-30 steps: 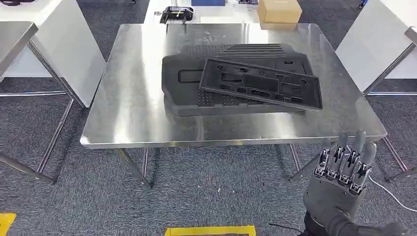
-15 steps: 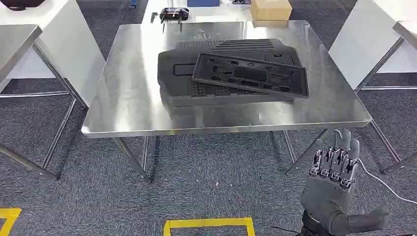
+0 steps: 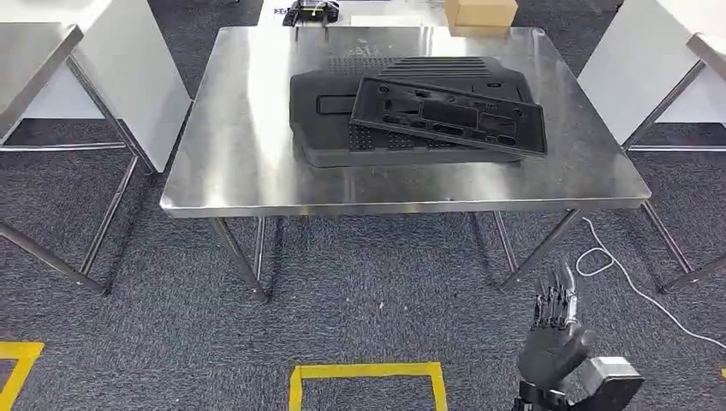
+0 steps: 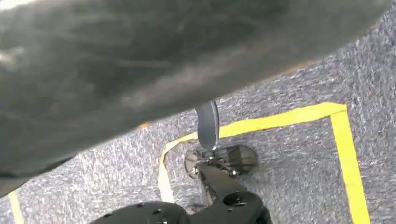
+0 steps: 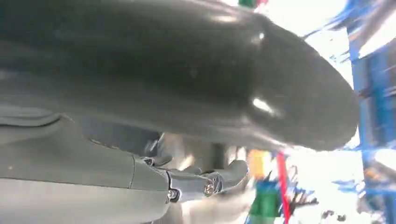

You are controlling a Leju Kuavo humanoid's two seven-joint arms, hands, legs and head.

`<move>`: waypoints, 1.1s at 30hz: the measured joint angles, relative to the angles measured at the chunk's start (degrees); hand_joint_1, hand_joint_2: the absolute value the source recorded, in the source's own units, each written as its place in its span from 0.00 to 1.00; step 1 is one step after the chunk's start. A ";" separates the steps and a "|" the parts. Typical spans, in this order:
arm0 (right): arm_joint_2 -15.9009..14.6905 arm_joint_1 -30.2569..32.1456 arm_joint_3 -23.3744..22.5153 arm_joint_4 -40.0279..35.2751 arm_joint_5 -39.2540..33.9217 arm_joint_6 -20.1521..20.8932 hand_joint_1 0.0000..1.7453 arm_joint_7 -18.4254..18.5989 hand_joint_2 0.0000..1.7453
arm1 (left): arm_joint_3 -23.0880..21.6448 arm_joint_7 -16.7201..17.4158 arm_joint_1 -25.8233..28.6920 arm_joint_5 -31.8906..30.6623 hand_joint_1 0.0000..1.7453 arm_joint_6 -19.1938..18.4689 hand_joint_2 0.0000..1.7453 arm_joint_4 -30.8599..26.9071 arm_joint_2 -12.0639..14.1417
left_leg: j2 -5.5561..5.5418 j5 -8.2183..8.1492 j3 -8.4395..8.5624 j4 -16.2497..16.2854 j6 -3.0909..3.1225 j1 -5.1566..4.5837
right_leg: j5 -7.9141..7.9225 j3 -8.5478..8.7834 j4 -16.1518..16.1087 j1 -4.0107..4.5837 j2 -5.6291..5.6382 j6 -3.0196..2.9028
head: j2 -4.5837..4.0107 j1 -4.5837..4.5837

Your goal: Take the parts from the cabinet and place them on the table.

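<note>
Right hand (image 3: pixel 555 336) now dropped lower and further back than half a second ago, well short of tabletop (image 3: pixel 240 154); whole scene shifted too, camera moved. Holding nothing, fingers extended together, pointing toward tabletop. Left hand: state impossible to tell from blurred left wrist view. Large black part (image 3: pixel 342 120) lying flat on steel tabletop, flat black panel (image 3: pixel 449 116) resting tilted on top of it. Cardboard box (image 3: pixel 481 12) beyond far edge. White cable (image 3: pixel 629 287) trailing across grey carpet (image 3: pixel 360 300), yellow tape (image 3: pixel 368 372) nearby.
</note>
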 joint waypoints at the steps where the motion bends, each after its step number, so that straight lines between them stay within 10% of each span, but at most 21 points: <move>1: 0.06 -0.36 -0.85 2.01 1.69 -0.75 0.00 0.06 0.00 | 0.02 0.04 -0.01 -0.07 0.00 0.02 0.00 0.00 -0.04 | 0.04 0.15 -0.16 0.15 -0.33 -0.42 | 0.35 -0.16 -0.56 0.43 0.14 -0.57 | 0.00 -0.19; 5: 0.26 -2.17 -5.56 11.98 5.39 -0.44 0.00 1.00 0.00 | 0.09 0.24 -0.01 -0.66 0.00 0.04 0.00 0.00 -0.11 | 0.02 0.92 -0.28 -0.04 -1.82 0.03 | 1.47 -0.68 -0.91 0.35 0.10 -2.21 | 0.00 -0.15; 10: 0.20 -7.27 -12.75 30.93 6.46 4.27 0.00 -0.50 0.00 | 0.11 0.42 0.01 -1.80 0.00 0.02 0.00 0.02 -0.17 | -0.02 -9.67 -5.96 16.36 -2.56 0.25 | 2.84 -1.59 -0.80 0.15 -0.04 -3.30 | 0.00 -0.52; 12: -0.31 -11.11 -16.56 42.55 7.23 4.78 0.00 -2.48 0.00 | 0.11 0.59 0.01 -2.12 0.00 0.02 0.00 0.02 -0.17 | -0.02 -8.09 -4.25 15.09 -2.64 0.33 | 3.14 -2.17 -0.51 0.07 0.04 -3.02 | 0.00 -0.55; 15: -1.48 -14.91 -20.91 58.21 9.17 3.65 0.00 -5.32 0.00 | 0.11 0.61 -0.14 -2.36 0.00 0.02 0.00 0.02 -0.15 | -0.14 -3.60 3.60 1.63 -2.78 0.79 | 3.14 -2.75 0.60 -0.04 0.04 -2.81 | 0.00 -0.48; 22: -3.54 -18.34 -24.27 77.99 12.76 -2.04 0.00 1.20 0.00 | 0.09 0.74 -0.26 -3.04 0.00 -0.09 0.00 0.02 -0.17 | -0.25 -2.26 2.35 0.55 0.08 0.21 | 3.12 -5.18 1.78 0.03 0.14 -0.81 | 0.00 -0.52; 25: -3.74 -19.04 -24.59 82.64 14.25 -2.50 0.00 3.17 0.00 | 0.09 0.76 -0.35 -3.11 0.00 -0.09 0.00 0.02 -0.11 | 0.05 -1.30 0.86 0.57 0.86 0.10 | -3.37 -9.78 13.13 -0.06 0.13 -1.76 | 0.00 -0.13; 27: -3.91 -19.53 -24.57 84.91 16.30 -4.34 0.00 7.90 0.00 | 0.09 0.81 -0.35 -3.19 0.00 -0.09 0.00 0.02 -0.11 | 0.28 -0.57 -0.17 0.59 0.82 0.05 | -5.27 -11.25 18.34 -0.10 0.13 -1.29 | 0.00 -0.15; 31: -3.65 -19.77 -23.83 87.40 19.82 -7.66 0.00 16.68 0.00 | 0.09 0.98 -0.36 -3.17 0.00 0.04 0.00 0.02 -0.20 | 0.19 0.89 -1.58 0.62 0.01 0.13 | -1.13 0.08 1.65 -0.20 0.09 0.20 | 0.00 -0.07; 33: -3.30 -20.18 -23.11 88.21 21.70 -7.92 0.00 20.88 0.00 | 0.09 0.98 -0.40 -3.17 0.00 0.11 0.00 0.02 -0.15 | 0.31 1.39 -1.77 0.66 -0.74 -0.30 | -0.58 0.32 -0.24 0.26 0.28 -0.67 | 0.00 -0.37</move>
